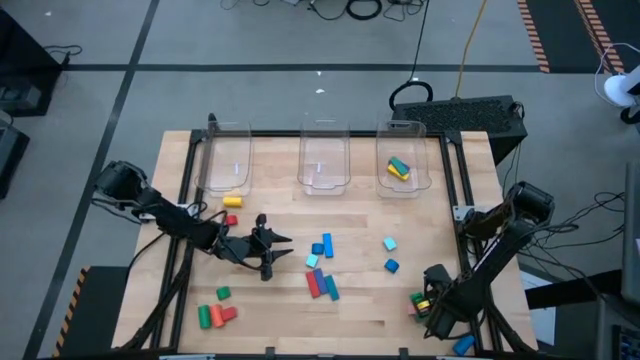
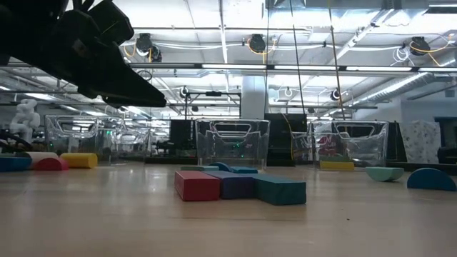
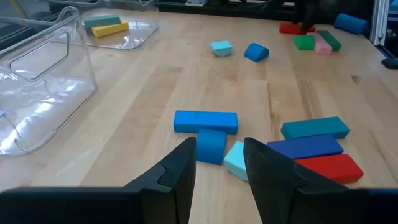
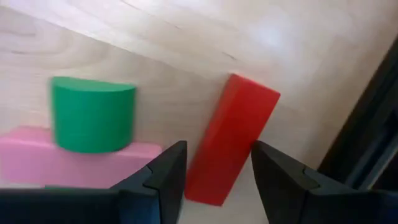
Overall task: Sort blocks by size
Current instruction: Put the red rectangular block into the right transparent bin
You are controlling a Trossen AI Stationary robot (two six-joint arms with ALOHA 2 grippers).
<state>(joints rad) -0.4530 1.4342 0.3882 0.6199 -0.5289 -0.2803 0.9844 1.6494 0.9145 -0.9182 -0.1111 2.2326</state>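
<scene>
Your left gripper (image 1: 283, 252) hovers over the bench (image 1: 300, 300) left of centre, its fingers (image 3: 177, 177) parted a moderate gap with nothing between them. Ahead of it, at 3 o'clock in the high view, lie a blue bar (image 3: 205, 121), a blue cube (image 3: 211, 145) touching it, and a light-blue piece (image 3: 236, 160) just beside the cube. Next to these sit three long bars side by side: teal (image 3: 314, 128), dark blue (image 3: 305, 147) and red (image 3: 328, 168).

Your right gripper (image 1: 430, 315) sits low at the bench's 4 o'clock corner. Its fingers (image 4: 163, 175) are partly open and empty, straddling the end of a red bar (image 4: 231, 137). A green half-cylinder (image 4: 93, 114) rests against a pink bar (image 4: 68, 163) just beside it.

Three clear bins stand along the 12 o'clock edge. The right bin (image 1: 403, 172) holds a yellow bar (image 1: 398, 173) and a teal bar (image 1: 400, 163). A yellow cylinder (image 1: 232, 201) lies just before the left bin (image 1: 225, 160). A light-blue cube (image 1: 389, 243) and a blue cylinder (image 1: 391, 265) lie right of centre. At 7 o'clock you have a green cube (image 1: 223, 293) and a cluster of green, orange and red pieces (image 1: 214, 315).
</scene>
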